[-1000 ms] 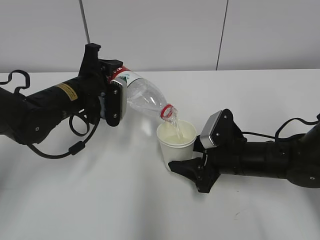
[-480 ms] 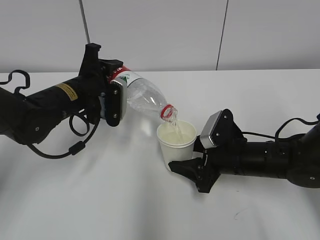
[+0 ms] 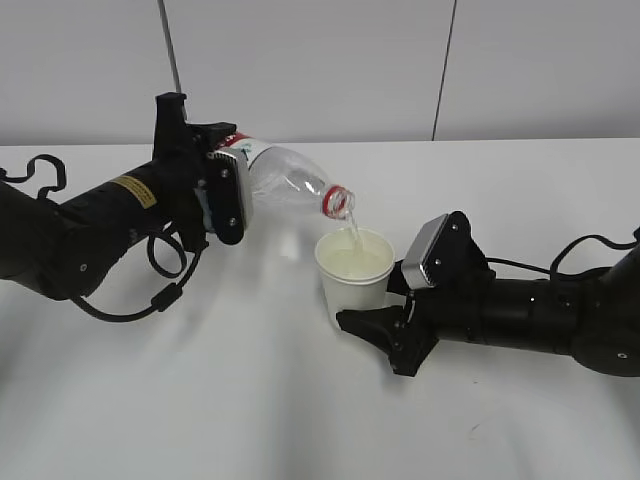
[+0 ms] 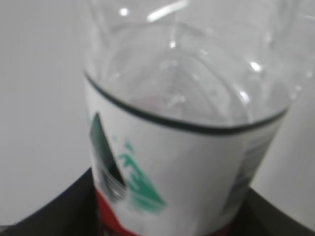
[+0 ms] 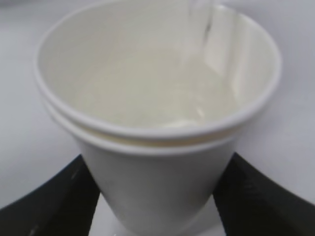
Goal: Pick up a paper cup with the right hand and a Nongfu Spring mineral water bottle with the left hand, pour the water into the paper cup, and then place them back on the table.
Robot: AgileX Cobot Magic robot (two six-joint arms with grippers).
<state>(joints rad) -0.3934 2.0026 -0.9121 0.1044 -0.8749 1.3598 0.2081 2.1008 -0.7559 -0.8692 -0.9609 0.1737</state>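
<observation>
My left gripper (image 3: 232,185), on the arm with the yellow sticker, is shut on the label end of the Nongfu Spring bottle (image 3: 285,180). The bottle is tilted with its red-ringed mouth (image 3: 338,202) just above the paper cup (image 3: 352,275). A thin stream of water (image 3: 352,232) falls into the cup. My right gripper (image 3: 365,305) is shut on the cup's lower half, close over the table (image 3: 200,400). In the left wrist view the bottle (image 4: 182,123) fills the frame between the fingers (image 4: 59,211). In the right wrist view the cup (image 5: 157,187) holds water (image 5: 147,93), with fingers (image 5: 49,201) on both sides.
A white wall stands behind the table's far edge. Black cables (image 3: 165,290) loop beside the left arm and trail behind the right arm (image 3: 590,245). A tiny dark scuff (image 3: 472,428) marks the table near the front.
The left arm has turned its gripper slightly. The bottle now lies flatter with its mouth higher above the cup. The cup and right gripper have barely moved. Water still streams.
</observation>
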